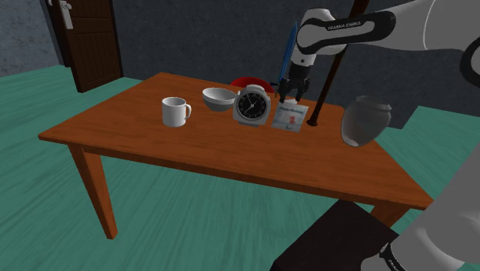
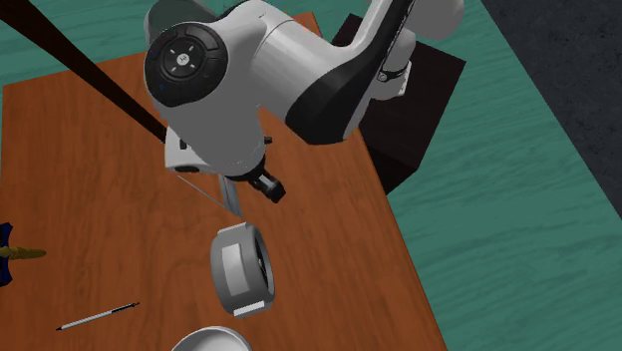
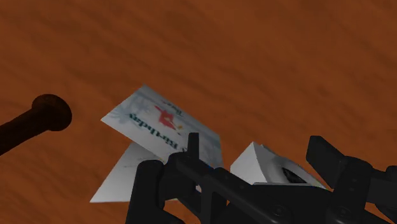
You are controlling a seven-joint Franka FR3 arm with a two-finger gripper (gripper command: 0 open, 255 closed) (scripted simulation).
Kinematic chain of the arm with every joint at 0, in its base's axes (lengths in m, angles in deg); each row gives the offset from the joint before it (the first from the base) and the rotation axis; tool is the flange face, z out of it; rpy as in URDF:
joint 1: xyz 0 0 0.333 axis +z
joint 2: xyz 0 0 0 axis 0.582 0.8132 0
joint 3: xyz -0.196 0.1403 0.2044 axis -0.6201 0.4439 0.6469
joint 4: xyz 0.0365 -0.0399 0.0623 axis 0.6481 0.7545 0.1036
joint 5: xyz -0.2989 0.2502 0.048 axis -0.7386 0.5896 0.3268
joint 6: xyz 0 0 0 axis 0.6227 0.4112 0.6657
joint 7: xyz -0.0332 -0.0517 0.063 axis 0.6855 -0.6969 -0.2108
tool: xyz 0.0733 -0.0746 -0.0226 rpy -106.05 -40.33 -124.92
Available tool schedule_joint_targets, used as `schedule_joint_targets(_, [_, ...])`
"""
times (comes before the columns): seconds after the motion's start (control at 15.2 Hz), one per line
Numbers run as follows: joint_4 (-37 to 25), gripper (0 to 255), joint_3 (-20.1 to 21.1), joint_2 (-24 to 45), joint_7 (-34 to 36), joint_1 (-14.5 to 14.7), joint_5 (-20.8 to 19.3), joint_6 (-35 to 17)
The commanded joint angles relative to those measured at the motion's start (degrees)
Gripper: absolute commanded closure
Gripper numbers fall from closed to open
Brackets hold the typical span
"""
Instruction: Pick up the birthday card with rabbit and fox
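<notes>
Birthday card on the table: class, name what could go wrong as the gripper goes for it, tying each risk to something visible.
1. The alarm clock stands right beside the card; the open gripper above may knock it.
2. The card looks thin and folded, so the gripper may slide it across the table instead of clasping it.
3. A dark rod rises close by on the card's other side; the hand could bump it.

card (image 1: 289, 117): on the table (image 1: 154, 146) — just beside the clock (image 1: 253, 105), on the shoulder view's right
bowl (image 1: 218, 98): between mug (image 1: 175, 112) and clock
gripper (image 1: 289, 98): over the card
</notes>
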Motion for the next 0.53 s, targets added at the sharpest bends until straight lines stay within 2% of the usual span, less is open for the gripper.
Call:
schedule_joint_targets(0.0, [-5.3,0,-0.6,4.7,-0.1,-0.7,0.4,0.9])
schedule_joint_targets(0.26, [-17.6,0,-1.5,14.5,0.0,-2.1,1.4,3.7])
schedule_joint_targets(0.46, [-15.5,0,-1.4,14.6,0.1,-2.1,1.4,1.4])
